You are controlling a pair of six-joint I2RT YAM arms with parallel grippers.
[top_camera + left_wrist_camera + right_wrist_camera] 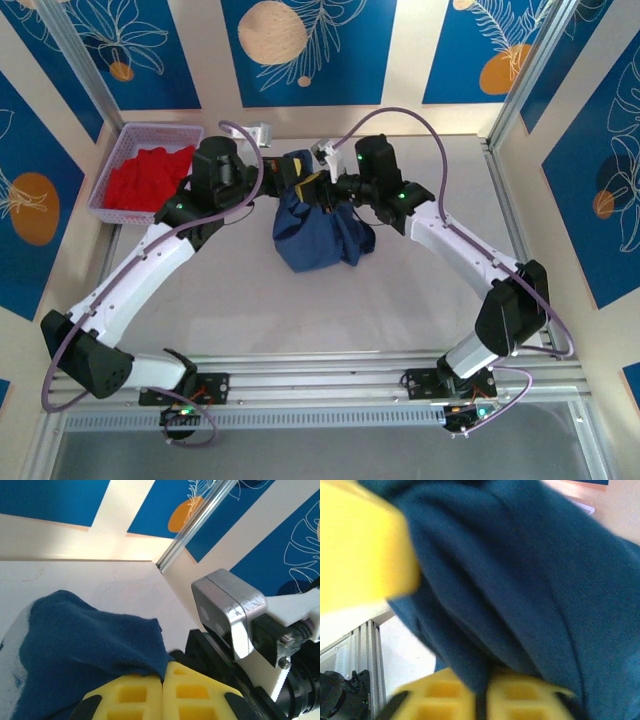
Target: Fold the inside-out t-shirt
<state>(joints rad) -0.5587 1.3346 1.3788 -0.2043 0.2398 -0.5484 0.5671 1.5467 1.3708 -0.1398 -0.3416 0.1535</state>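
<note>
T-shirt (318, 232): navy, bunched in a hanging lump toward the far side of the desk (250, 310). Its top is held up between my two arms and its lower end seems to rest on the surface. I can tell no flat panel, sleeve or hem apart.

Left pincer (163, 685): pads pressed together, nipping a thin corner of cloth right at the tips.
Right pincer (481, 700): still slightly open, with a thicker fold running into the seam between the pads.

Risks, as I judge them:
- The left bite is shallow. A sideways pull to spread the cloth could draw it out of the tips, and the lump would then hang from the right alone.
- The pincers sit just beside each other, and a blurred yellow finger shows close in the right wrist view. A small misjudged move could knock them together.
- The right hold may take in several layers, so parting my arms could twist the cloth instead of opening it.
- Red garment (150, 178) in basket (128, 135) lies well apart; low concern.
</note>
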